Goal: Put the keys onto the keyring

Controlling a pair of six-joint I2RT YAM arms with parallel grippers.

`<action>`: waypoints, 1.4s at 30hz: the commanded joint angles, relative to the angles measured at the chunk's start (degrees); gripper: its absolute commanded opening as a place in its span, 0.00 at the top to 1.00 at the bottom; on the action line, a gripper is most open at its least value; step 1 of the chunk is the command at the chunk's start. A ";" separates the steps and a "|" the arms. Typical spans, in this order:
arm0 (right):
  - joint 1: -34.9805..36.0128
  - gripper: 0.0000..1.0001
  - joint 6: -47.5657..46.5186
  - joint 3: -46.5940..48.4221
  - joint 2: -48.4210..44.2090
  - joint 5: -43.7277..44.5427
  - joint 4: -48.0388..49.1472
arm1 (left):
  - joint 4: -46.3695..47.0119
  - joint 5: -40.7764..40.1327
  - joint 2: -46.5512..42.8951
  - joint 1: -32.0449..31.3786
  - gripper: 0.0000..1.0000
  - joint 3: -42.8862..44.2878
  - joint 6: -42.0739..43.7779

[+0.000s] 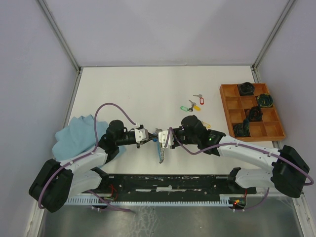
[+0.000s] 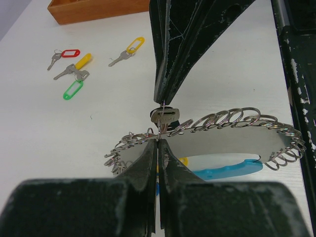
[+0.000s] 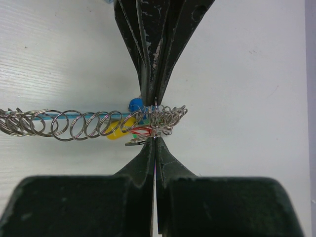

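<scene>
Above the white table [image 1: 123, 89], the keyring [image 1: 161, 152] is pinched at its far end by the fully closed jaws of the left gripper [image 1: 149, 137] and the right gripper [image 1: 163, 138], its long axis running near to far, with loose keys [image 1: 193, 104] left farther right.

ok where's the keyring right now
Top view: the keyring is above the front centre of the table, pinched between the left gripper and right gripper, loose keys beyond it to the right.

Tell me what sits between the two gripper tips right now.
The large grey metal keyring with a blue sleeve, its small wire rings bunched there, plus a silver key; clearest in the left wrist view.
</scene>
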 commanded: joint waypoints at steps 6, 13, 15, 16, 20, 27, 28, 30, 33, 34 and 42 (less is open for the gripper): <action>0.57 0.99 1.25 2.71 -1.40 0.48 2.76 | 4.23 1.03 -1.22 -0.27 0.97 0.17 -1.04; 0.75 0.99 1.61 2.88 -1.26 0.94 3.16 | 4.15 1.20 -1.39 -0.28 0.97 0.04 -1.04; 0.76 0.99 1.74 2.96 -1.18 0.76 3.12 | 4.15 1.20 -1.47 -0.27 0.97 0.07 -1.06; 0.79 0.99 1.87 2.99 -1.21 0.71 3.10 | 4.11 1.20 -1.46 -0.28 0.97 0.08 -1.04; 0.80 0.99 2.09 3.05 -1.21 0.67 3.20 | 4.13 1.27 -1.44 -0.27 0.97 0.08 -1.04; 1.02 0.99 2.44 3.39 -0.63 1.02 3.39 | 4.16 1.47 -1.39 -0.32 0.97 0.09 -1.13; 1.06 0.99 2.56 3.46 -0.53 1.02 3.29 | 4.11 1.51 -1.46 -0.30 0.97 0.08 -1.13; 1.14 0.99 2.58 3.57 -0.46 1.01 3.16 | 4.12 1.48 -1.51 -0.27 0.97 0.02 -1.13; 1.26 0.99 2.71 3.83 -0.38 0.76 2.56 | 4.11 1.43 -1.57 -0.27 0.97 0.04 -1.17; 1.28 0.99 2.75 3.85 -0.36 0.80 2.36 | 4.11 1.32 -1.55 -0.27 0.97 0.05 -1.21; 1.31 0.99 2.83 3.78 -1.23 2.68 0.26 | 4.11 0.76 -1.64 -0.27 0.97 -0.01 -1.29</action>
